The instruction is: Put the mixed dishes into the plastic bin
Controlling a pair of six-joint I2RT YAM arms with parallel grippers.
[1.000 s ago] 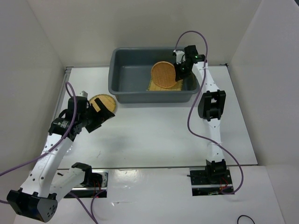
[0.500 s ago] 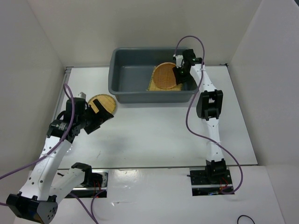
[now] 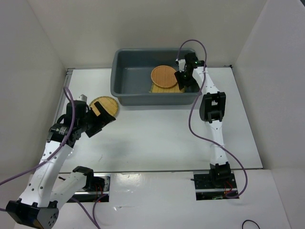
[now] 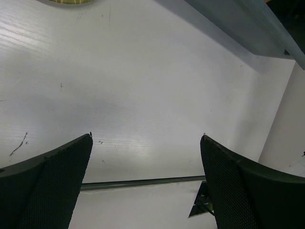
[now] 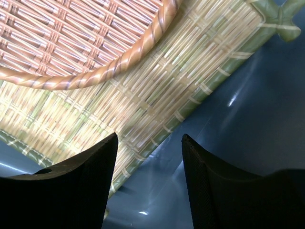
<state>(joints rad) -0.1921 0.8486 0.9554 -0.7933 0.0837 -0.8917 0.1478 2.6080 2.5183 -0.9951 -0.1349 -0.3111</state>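
Woven, and we judge light and stiff, the plate [image 3: 106, 106] lies on the table [image 3: 157, 136] outside the bin [image 3: 152, 99]; take it by the rim. Left gripper [image 4: 146, 139]: wide open, empty, near it. Right gripper [image 5: 148, 143]: open, empty, over mat [image 5: 157, 95] and disc [image 3: 163, 76] in the bin.

The bin [image 3: 153, 99] holds a disc [image 3: 164, 76] lying flat toward its right end, on top of a mat [image 3: 157, 88] whose edge shows on the bin's floor beneath it. The right gripper [image 3: 181, 81] reaches down into the bin's right end, just beside the disc. Outside the bin, off its near left corner, lies a plate [image 3: 106, 105], with the left gripper [image 3: 102, 120] just beyond it, farther from the bin.
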